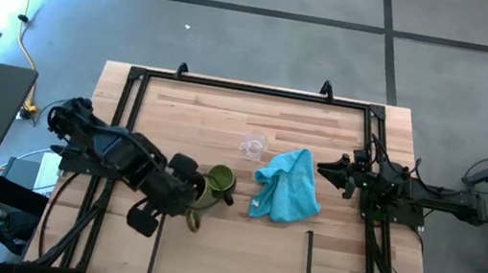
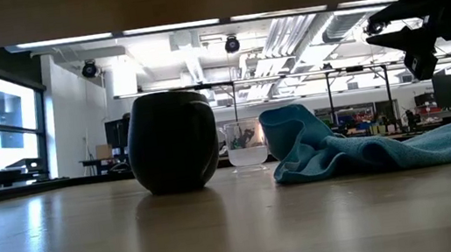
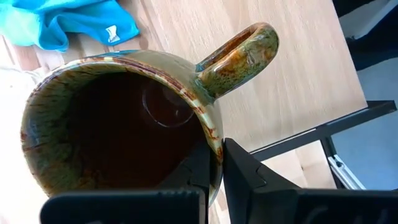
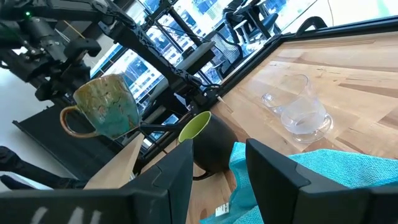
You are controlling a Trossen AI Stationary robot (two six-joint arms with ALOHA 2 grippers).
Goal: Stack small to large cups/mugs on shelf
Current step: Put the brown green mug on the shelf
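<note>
My left gripper [image 1: 186, 189] is shut on the brown/tan handled mug [image 1: 201, 198], next to the green mug, on the side toward the table's left edge; the right wrist view shows that mug [image 4: 106, 102] held up in the air. The green mug with a dark outside [image 1: 221, 181] stands on its base on the table. The clear glass cup [image 1: 252, 145] stands farther back. My right gripper [image 1: 328, 171] is open and empty, just right of the turquoise cloth [image 1: 288, 186]. The shelf strip [image 1: 235, 261] lies along the near edge. My left gripper pinches the brown mug's rim [image 3: 214, 140], a little to one side of the handle [image 3: 242, 53]. One finger [image 3: 198, 171] is inside the mug and one [image 3: 245, 174] outside. The fingers come from the table's left. The mug is tilted and lifted clear of the table.
The turquoise cloth [image 2: 361, 147] lies crumpled between the mugs and my right gripper. Short black bars [image 1: 309, 253] divide the near strip. The black frame rails [image 1: 251, 89] run round the tabletop. Bare wood lies at the far middle.
</note>
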